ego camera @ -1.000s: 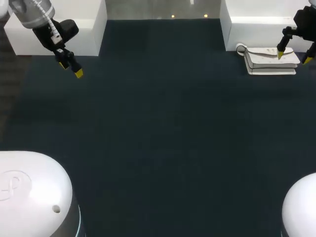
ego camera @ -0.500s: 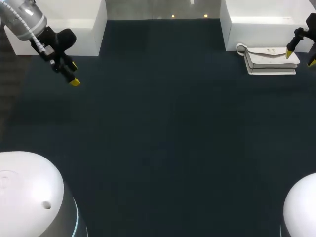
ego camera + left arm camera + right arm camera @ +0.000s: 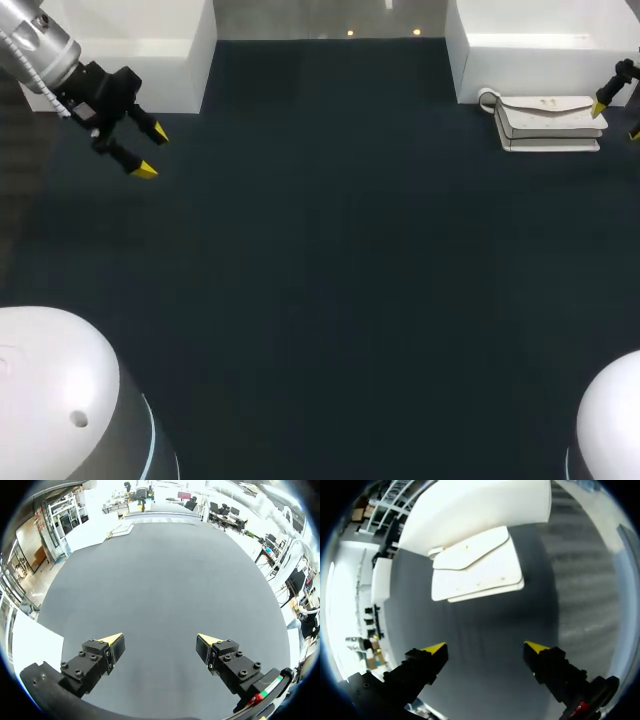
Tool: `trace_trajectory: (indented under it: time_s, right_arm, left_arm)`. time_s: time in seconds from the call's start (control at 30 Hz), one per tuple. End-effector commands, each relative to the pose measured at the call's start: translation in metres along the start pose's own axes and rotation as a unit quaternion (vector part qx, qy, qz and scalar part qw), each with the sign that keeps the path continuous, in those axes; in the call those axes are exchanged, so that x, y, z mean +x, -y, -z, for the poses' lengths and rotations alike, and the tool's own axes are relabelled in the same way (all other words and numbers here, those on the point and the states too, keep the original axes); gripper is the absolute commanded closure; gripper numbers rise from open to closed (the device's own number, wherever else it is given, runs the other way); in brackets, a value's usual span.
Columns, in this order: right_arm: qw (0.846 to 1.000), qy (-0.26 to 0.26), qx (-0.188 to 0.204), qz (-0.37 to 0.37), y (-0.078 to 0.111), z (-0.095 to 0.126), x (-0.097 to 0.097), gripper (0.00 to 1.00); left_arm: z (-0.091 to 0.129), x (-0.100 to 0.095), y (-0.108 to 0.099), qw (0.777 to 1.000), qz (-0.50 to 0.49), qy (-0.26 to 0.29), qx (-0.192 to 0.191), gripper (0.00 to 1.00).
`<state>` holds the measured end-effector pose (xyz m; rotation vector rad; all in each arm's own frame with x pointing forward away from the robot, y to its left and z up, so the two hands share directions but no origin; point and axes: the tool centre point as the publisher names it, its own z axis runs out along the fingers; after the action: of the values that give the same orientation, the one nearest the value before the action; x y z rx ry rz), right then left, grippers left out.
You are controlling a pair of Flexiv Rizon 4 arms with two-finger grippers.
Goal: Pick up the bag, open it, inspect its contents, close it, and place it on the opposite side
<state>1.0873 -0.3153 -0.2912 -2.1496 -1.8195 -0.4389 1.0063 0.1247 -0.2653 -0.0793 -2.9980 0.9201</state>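
Observation:
The white flap bag lies flat and closed at the table's back right, its strap loop toward the middle. My right gripper is open at the bag's right end, by the view's edge, touching nothing. In the right wrist view the bag lies ahead of the open gripper, with bare mat between the yellow fingertips. My left gripper is open and empty over the back left of the mat. The left wrist view shows this gripper wide open above bare mat.
A white box stands right behind the bag, and another white box stands at the back left behind my left gripper. The dark mat spreads between them. Rounded white arm bases fill both near corners.
My right gripper has moved right, from over the bag to past its right end. My left arm has come down a little and its gripper has turned; both stay open.

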Motion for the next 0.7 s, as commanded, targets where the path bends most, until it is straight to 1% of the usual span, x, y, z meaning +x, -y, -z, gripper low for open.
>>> trace_trajectory:
  time_s: [0.03,0.07,0.1,0.13,0.17,0.27,0.33,0.37,0.53,0.63,0.7]
  right_arm:
    - [1.0,-0.017,0.023,-0.003,-0.018,-0.008,-0.008,0.0]
    - [1.0,-0.018,0.024,-0.003,-0.021,-0.01,-0.009,0.0]
    - [1.0,-0.019,0.025,-0.004,-0.022,-0.011,-0.009,0.0]
    - [0.999,-0.02,0.025,-0.003,-0.024,-0.012,-0.01,0.0]
    - [0.999,-0.022,0.025,-0.003,-0.026,-0.014,-0.01,0.0]
    - [0.999,-0.025,0.024,-0.002,-0.032,-0.017,-0.013,0.0]
    - [0.999,-0.028,0.023,-0.003,-0.035,-0.018,-0.016,0.0]
    - [0.999,-0.029,0.023,-0.003,-0.037,-0.018,-0.018,0.0]
    - [0.999,-0.033,0.024,-0.007,-0.043,-0.02,-0.025,0.0]
    - [0.999,-0.035,0.026,-0.01,-0.046,-0.021,-0.029,0.0]
    - [0.999,-0.04,0.025,-0.012,-0.049,-0.022,-0.031,0.0]
  left_arm:
    - [-0.001,-0.003,-0.002,1.0,-0.001,-0.003,0.008,0.0]
    - [-0.001,-0.003,-0.002,1.0,-0.001,-0.003,0.008,0.0]
    - [-0.004,-0.004,-0.001,1.0,0.002,-0.01,0.022,0.0]
    - [-0.01,-0.004,0.002,1.0,-0.008,-0.006,0.027,0.0]
    - [-0.016,-0.005,0.006,1.0,-0.01,0.002,0.023,0.0]
    - [-0.026,-0.008,0.014,0.998,-0.03,0.008,0.046,0.0]
    - [-0.032,-0.012,0.017,0.998,-0.037,0.015,0.054,0.0]
    - [-0.034,-0.013,0.019,0.997,-0.048,0.017,0.055,0.0]
    - [-0.044,-0.022,0.023,0.997,-0.043,0.022,0.062,0.0]
    - [-0.047,-0.026,0.026,0.997,-0.03,0.035,0.06,0.0]
    - [-0.048,-0.027,0.026,0.998,-0.028,0.034,0.055,0.0]
